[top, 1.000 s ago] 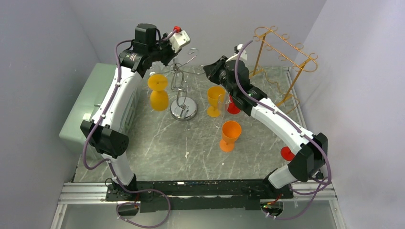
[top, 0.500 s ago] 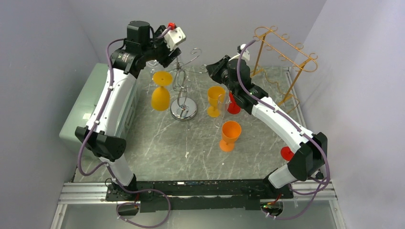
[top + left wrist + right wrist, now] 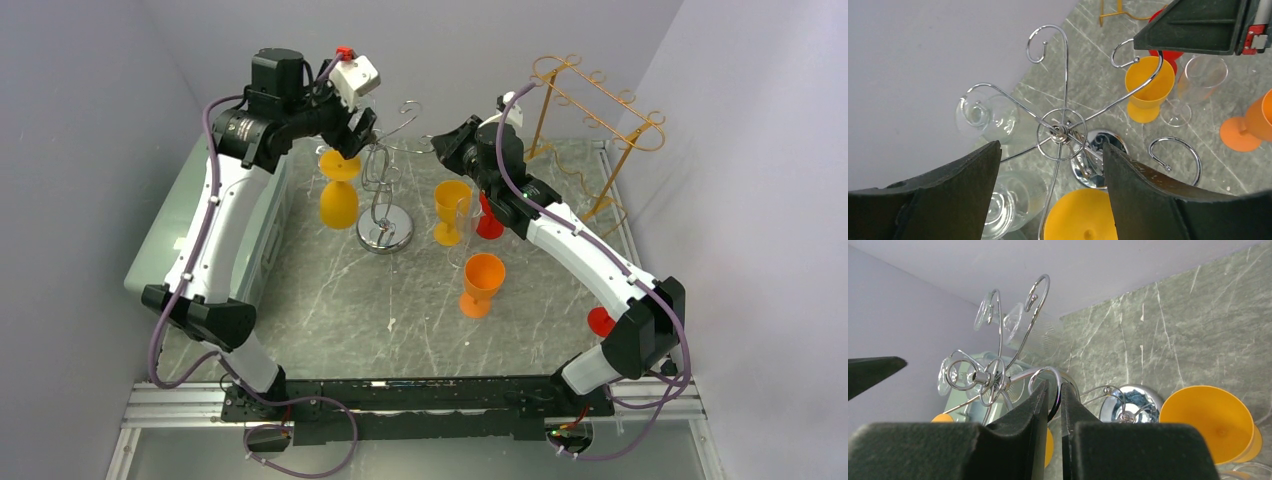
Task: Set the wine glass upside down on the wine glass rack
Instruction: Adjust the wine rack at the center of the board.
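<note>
The left pincer (image 3: 1052, 147) is held above the chrome wine glass rack (image 3: 1060, 132) with its jaws spread wide and nothing gripped between them. Directly beneath it, on the left side of the rack, the yellow-orange wine glass (image 3: 338, 200) is seen upside down, foot uppermost and bowl below; in the left wrist view its round foot lies low between the two fingers, just beside one of the wire arms. Whether the foot is fully seated in the arm cannot be told from these views. The right pincer (image 3: 1054, 390) is nearly closed, and a curled wire arm on the right side of the rack is pinched between its fingers. Two clear glasses (image 3: 983, 112) are hung upside down from arms on the far side of the rack, towards the wall. The rack's shiny round base is set on the grey marbled worktop (image 3: 400, 310). To the right of the base, an upright yellow goblet (image 3: 1148, 90) and a clear stemmed glass (image 3: 1200, 77) are stood just beside each other, and an orange goblet (image 3: 483, 280) is placed nearer the arm bases, apart from them.
</note>
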Robot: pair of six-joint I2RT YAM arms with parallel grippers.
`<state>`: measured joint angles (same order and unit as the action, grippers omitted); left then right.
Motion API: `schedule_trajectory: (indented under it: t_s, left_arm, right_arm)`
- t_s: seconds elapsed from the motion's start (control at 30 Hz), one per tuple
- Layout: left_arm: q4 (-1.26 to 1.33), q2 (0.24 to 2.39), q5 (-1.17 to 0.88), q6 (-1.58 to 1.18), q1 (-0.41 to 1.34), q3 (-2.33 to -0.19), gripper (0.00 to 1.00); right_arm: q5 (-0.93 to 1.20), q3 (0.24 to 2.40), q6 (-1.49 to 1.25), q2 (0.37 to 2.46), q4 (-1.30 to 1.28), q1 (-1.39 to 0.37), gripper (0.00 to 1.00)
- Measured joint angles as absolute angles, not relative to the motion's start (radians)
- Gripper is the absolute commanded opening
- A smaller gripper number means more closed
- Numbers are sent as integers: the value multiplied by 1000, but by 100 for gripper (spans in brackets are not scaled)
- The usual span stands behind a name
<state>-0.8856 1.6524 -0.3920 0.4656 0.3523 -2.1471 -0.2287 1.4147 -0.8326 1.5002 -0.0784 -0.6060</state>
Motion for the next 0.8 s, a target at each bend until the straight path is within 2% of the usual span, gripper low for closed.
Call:
schedule_trajectory:
  t_s: [0.33,0.53,0.67,0.8]
  left_arm:
    - [-889,1770,-382,388,361,-2148,71]
    - [-891,1798,-348,371,372,-2149,52]
    - [-900,1798,-327,370,381,-2159,32]
    - [-904,1798,-311,368,379,-2160,25]
  right_arm:
    - [-229,1414,-835,1500,-78,-606,0]
    - [-231,1409,-842,1497,-76,-607,0]
    - [-236,1404,-849,1492,-76,-609,0]
    - [-244,1396,-859,1488,-68,-619,0]
